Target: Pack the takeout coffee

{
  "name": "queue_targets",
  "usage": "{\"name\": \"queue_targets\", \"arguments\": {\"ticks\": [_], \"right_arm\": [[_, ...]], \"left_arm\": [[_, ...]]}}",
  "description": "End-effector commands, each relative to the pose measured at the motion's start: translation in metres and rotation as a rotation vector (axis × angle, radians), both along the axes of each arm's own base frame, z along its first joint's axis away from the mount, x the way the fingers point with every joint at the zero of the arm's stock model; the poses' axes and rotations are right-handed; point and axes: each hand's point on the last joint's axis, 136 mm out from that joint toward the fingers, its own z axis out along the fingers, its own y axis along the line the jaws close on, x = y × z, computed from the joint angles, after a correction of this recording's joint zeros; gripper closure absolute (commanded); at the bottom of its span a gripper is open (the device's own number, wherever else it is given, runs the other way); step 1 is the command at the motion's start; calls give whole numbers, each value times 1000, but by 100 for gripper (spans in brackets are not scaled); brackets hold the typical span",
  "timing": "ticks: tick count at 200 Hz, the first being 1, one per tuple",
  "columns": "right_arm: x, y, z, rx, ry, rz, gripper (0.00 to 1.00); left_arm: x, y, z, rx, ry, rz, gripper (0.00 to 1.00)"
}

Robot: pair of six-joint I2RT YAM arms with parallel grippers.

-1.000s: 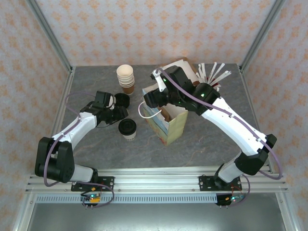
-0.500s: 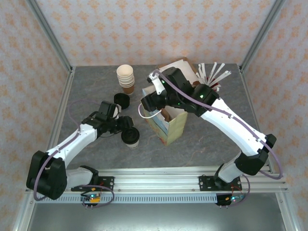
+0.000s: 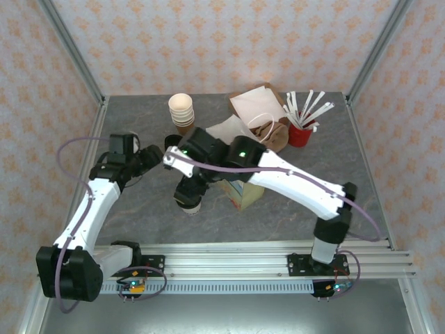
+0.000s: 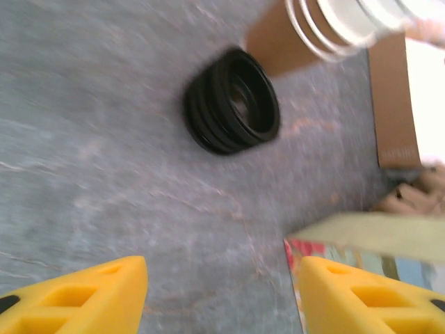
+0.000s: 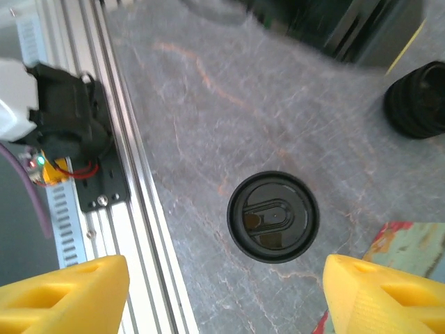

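The takeout coffee (image 5: 272,217), a pale cup with a black lid, stands upright on the grey table (image 3: 139,209), left of the printed paper bag (image 3: 245,195). From above I see the coffee (image 3: 188,204) just below my right arm. My right gripper (image 5: 226,296) hangs over it, open, its yellow fingers (image 5: 69,296) wide apart and touching nothing; from overhead, the right gripper (image 3: 189,188) covers part of the cup. My left gripper (image 4: 222,292) is open and empty over bare table, the left gripper (image 3: 147,158) well left of the coffee.
Loose black lids (image 4: 233,101) lie beside a stack of lidless cups (image 3: 181,111) at the back. Brown bags (image 3: 257,118) and a red cup of stirrers (image 3: 300,132) sit back right. The metal rail (image 5: 118,174) runs along the near edge.
My left gripper has let go of the coffee and pulled back to the left. My right arm has left the bag's mouth and swung left over the coffee.
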Motion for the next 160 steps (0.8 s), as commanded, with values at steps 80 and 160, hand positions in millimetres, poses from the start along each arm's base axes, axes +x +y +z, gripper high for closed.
{"name": "queue_targets", "arguments": {"ticks": [80, 160], "right_arm": [[29, -1, -102, -399, 94, 13, 16], [31, 0, -131, -454, 159, 14, 14]], "left_arm": [[-15, 72, 19, 57, -63, 256, 38], [-9, 50, 22, -33, -53, 157, 35]]}}
